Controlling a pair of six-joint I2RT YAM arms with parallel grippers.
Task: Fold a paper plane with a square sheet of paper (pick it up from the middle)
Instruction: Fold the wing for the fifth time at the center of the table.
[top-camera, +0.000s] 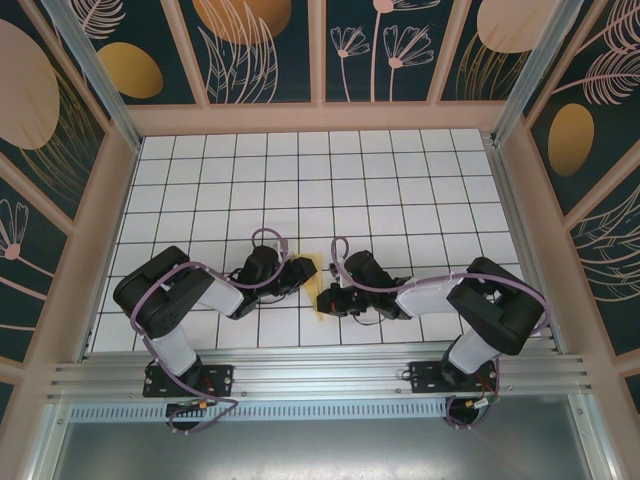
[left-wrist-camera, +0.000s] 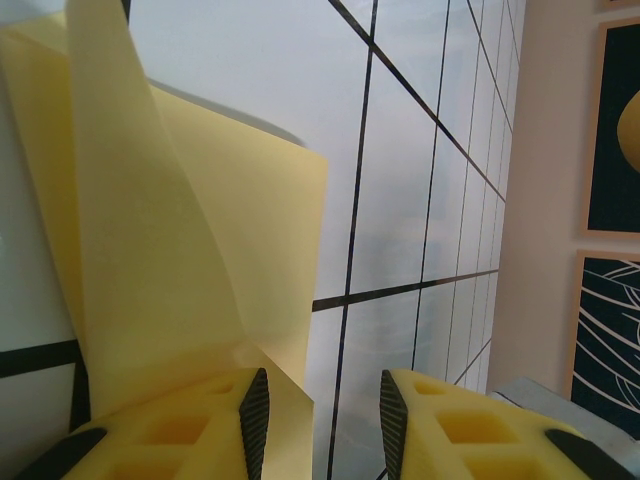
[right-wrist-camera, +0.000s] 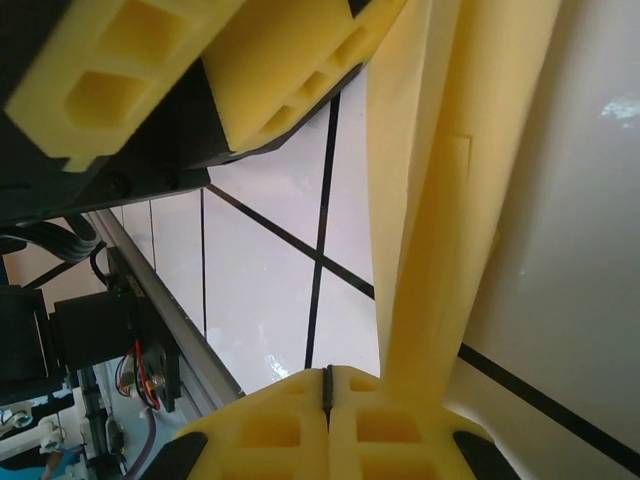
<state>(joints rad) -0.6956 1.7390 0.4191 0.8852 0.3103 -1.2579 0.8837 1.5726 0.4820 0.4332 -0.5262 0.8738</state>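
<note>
The pale-yellow sheet of paper (top-camera: 317, 312) lies between both grippers near the table's front middle, folded into long layers. Its flaps (left-wrist-camera: 170, 250) stand up from the table. I cannot tell whether it has a paper plane's shape. My left gripper (top-camera: 305, 268) (left-wrist-camera: 323, 410) is open; the table shows through the gap, and a paper corner rests against its left finger (left-wrist-camera: 250, 420). My right gripper (top-camera: 325, 298) (right-wrist-camera: 327, 385) is shut, pads touching with nothing seen between them. A folded strip of the paper (right-wrist-camera: 450, 200) runs down beside its right finger. The left gripper's fingers (right-wrist-camera: 150, 70) hang just above.
The white grid table (top-camera: 300, 180) stretches away behind the arms. A metal rail (top-camera: 320, 375) runs along the near edge, and beige-framed dark panels with plant prints wall the sides and back. Both arms crowd the front middle.
</note>
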